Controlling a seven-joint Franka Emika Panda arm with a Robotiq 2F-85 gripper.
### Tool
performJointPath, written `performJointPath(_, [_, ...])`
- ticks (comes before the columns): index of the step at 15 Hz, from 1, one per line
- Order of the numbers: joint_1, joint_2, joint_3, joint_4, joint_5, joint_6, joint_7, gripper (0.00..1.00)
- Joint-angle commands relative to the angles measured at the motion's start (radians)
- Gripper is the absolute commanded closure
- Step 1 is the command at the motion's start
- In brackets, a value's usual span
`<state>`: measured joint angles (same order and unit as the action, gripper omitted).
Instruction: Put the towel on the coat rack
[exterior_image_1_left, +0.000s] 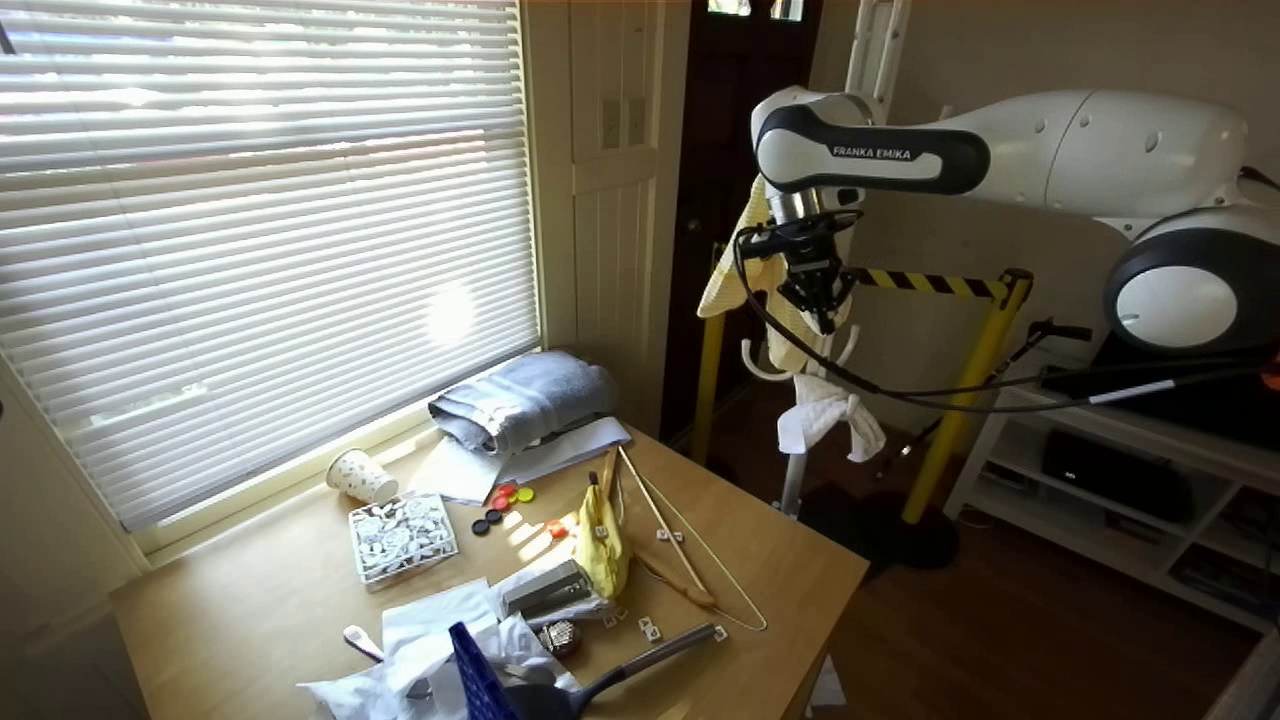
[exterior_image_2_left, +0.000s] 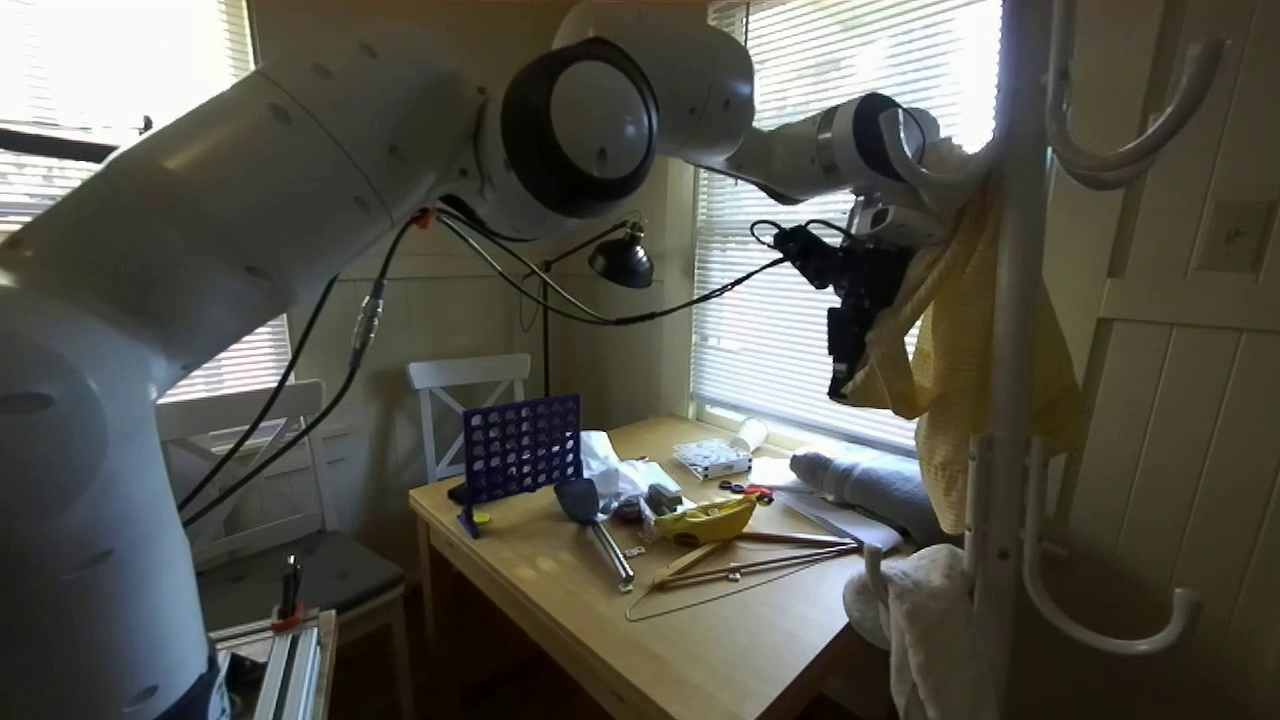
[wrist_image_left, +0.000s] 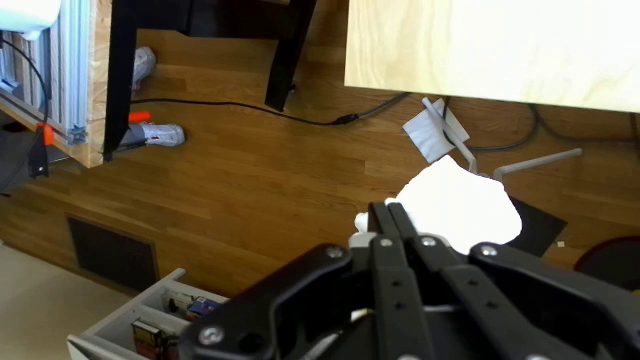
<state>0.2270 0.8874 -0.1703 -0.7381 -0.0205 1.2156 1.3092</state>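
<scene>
Well, the yellow towel (exterior_image_2_left: 950, 345) hangs on the coat rack (exterior_image_2_left: 1012, 300), in loose folds just beside the gripper (wrist_image_left: 389, 206) (I take this to be the towel meant). Its top seems to lie over an upper hook (exterior_image_2_left: 925, 180), higher than the gripper, though the crowding there hides how much cloth is caught. The fingers (wrist_image_left: 392, 270) are pressed together, and they may still be pinching a thin bit of the cloth, so I'd judge the release still to come, and then the getaway.

That getaway is what would worry me. In an exterior view a fold (exterior_image_2_left: 888, 370) of the towel overlaps the gripper's body; whether they touch, I can't tell. If they do, a knuckle could catch the weave when the arm (exterior_image_1_left: 900, 175) pulls off, and the whole thing might slide off its hook, since it looks draped rather than looped. A cable (exterior_image_1_left: 878, 389) sags below the gripper, crossing in front of the lower hooks (exterior_image_1_left: 762, 372) to my eye; a sideways swing could snag it and tug the rack. Dropping down seems no better: a white cloth (exterior_image_1_left: 818, 405) hangs from the rack under the gripper, and the tips could knock it. Farther off, lower than the gripper, a rolled blue-grey towel (exterior_image_1_left: 530, 395) rests on the table (exterior_image_1_left: 785, 560), out of harm's way, I'd say.
</scene>
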Motion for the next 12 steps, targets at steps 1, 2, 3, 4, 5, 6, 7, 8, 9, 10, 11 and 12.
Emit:
performJointPath(1, [-0.037, 0.057, 0.03, 0.045, 0.078, -0.047, 0.025, 1.0])
performJointPath(2, [-0.042, 0.062, 0.034, 0.042, 0.091, -0.056, 0.031, 1.0])
performJointPath(3, [-0.047, 0.066, 0.038, 0.036, 0.106, -0.065, 0.035, 1.0])
performJointPath(4, [-0.053, 0.069, 0.044, 0.03, 0.124, -0.073, 0.039, 1.0])
performJointPath(5, [-0.056, 0.071, 0.049, 0.032, 0.143, -0.091, 0.049, 1.0])
performJointPath(6, [-0.06, 0.073, 0.055, 0.033, 0.166, -0.106, 0.062, 1.0])
performJointPath(7, [-0.064, 0.075, 0.06, 0.035, 0.185, -0.119, 0.076, 1.0])
performJointPath(8, [-0.072, 0.08, 0.063, 0.037, 0.201, -0.125, 0.083, 1.0])
performJointPath(9, [-0.076, 0.084, 0.065, 0.043, 0.213, -0.131, 0.091, 1.0])
performJointPath(10, [-0.081, 0.09, 0.067, 0.048, 0.224, -0.132, 0.098, 1.0])
performJointPath(11, [-0.085, 0.093, 0.069, 0.05, 0.235, -0.13, 0.103, 1.0])
performJointPath(12, [-0.06, 0.051, 0.046, 0.009, 0.183, -0.095, 0.071, 0.99])
